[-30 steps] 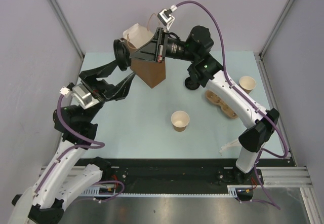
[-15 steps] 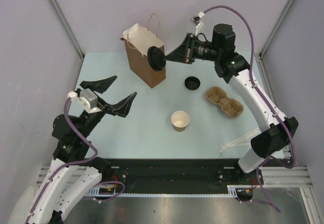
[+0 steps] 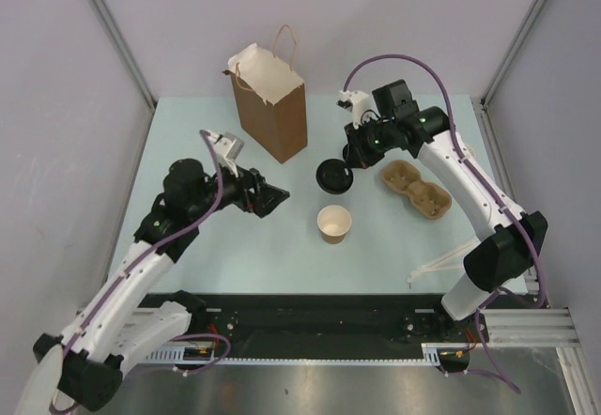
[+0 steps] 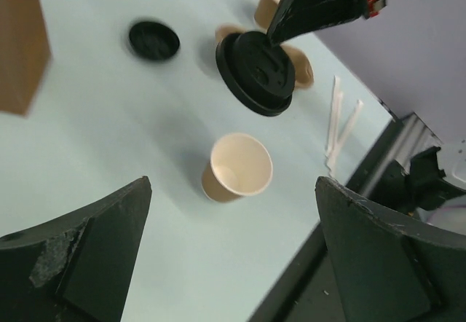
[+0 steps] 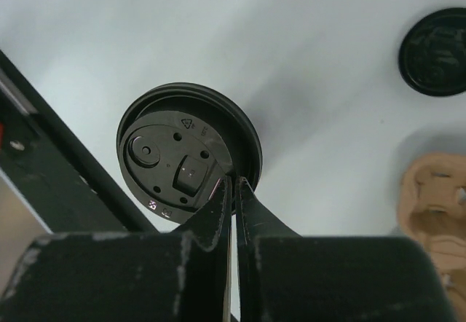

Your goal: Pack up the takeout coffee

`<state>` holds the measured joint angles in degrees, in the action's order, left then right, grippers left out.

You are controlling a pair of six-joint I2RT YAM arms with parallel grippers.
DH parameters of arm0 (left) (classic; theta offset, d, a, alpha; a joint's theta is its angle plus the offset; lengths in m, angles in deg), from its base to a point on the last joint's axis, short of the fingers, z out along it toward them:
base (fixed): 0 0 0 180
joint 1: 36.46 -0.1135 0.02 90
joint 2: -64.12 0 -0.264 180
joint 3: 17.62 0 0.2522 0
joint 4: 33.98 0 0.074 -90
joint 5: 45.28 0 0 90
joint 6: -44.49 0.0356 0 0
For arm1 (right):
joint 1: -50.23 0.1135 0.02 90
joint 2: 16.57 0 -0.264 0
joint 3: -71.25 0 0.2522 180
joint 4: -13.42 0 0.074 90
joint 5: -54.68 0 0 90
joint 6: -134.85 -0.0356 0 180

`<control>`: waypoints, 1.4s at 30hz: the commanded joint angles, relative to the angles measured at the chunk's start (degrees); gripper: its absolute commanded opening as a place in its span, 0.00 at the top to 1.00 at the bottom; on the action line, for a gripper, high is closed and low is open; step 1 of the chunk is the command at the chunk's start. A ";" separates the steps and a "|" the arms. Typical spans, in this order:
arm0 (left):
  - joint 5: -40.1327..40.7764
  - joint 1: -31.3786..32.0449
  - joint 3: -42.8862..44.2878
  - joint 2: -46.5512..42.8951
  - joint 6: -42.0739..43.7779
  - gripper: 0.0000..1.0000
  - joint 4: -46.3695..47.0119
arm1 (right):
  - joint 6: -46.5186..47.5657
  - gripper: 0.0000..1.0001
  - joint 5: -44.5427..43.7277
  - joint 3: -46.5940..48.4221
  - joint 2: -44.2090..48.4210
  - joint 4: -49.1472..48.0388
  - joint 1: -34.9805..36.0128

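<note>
Right gripper (image 5: 233, 185) pinches the lid (image 5: 178, 158) by its rim, near the open cup (image 3: 334, 222); left gripper (image 3: 272, 199) spread wide, holding nothing

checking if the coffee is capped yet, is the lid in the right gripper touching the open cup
Apart. The left wrist view shows bare table between the lid, pinched in the right gripper, and the open cup.

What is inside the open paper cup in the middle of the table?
Nothing shows inside the cup: its pale cream inside looks empty, though its wall hides part of the bottom. The black lid is off it, pinched by the right gripper.
</note>
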<state>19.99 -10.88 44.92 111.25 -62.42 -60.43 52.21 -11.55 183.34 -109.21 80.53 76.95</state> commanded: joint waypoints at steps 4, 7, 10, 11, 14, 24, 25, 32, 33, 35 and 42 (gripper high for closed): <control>-5.77 -0.10 -2.80 5.95 -10.68 0.00 4.68 | 12.33 1.00 -5.22 -3.04 -1.05 4.49 1.93; -6.55 0.60 -5.00 7.44 -12.80 0.00 9.60 | 13.30 1.00 -5.75 -5.86 -0.87 3.88 3.16; -5.60 1.66 -5.44 9.29 -12.80 0.00 10.75 | 13.39 1.00 -5.93 -7.62 -0.96 3.00 4.39; -5.42 1.66 -5.70 9.64 -13.06 0.00 11.02 | 13.30 1.00 -5.84 -7.88 -1.31 2.65 5.18; -4.80 1.57 -5.97 10.96 -13.59 0.00 10.23 | 13.47 1.00 -6.01 -8.58 -2.01 2.38 6.24; -4.36 1.58 -8.16 9.47 -15.00 0.00 11.63 | 12.86 1.00 -7.33 -11.49 -3.25 -0.69 6.94; -4.45 1.66 -8.26 9.47 -15.17 0.00 11.98 | 12.86 1.00 -7.51 -11.57 -3.25 -0.87 7.03; -4.36 1.57 -9.05 9.20 -15.44 0.00 12.43 | 11.98 1.00 -7.16 -13.16 -3.86 -3.50 6.94; -4.27 1.57 -9.13 9.03 -15.44 0.00 12.51 | 11.89 1.00 -6.90 -13.42 -3.86 -3.59 7.03; -4.18 1.57 -9.14 9.03 -15.26 0.01 12.51 | 11.72 1.00 -6.81 -13.51 -3.95 -3.86 7.20; -3.92 1.66 -9.40 8.68 -15.17 0.01 12.43 | 11.98 1.00 -6.54 -13.69 -3.95 -3.68 7.99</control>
<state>15.99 -9.48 36.20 121.35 -77.04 -49.68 64.38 -18.37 169.72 -112.92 78.21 84.16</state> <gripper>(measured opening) 0.995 0.017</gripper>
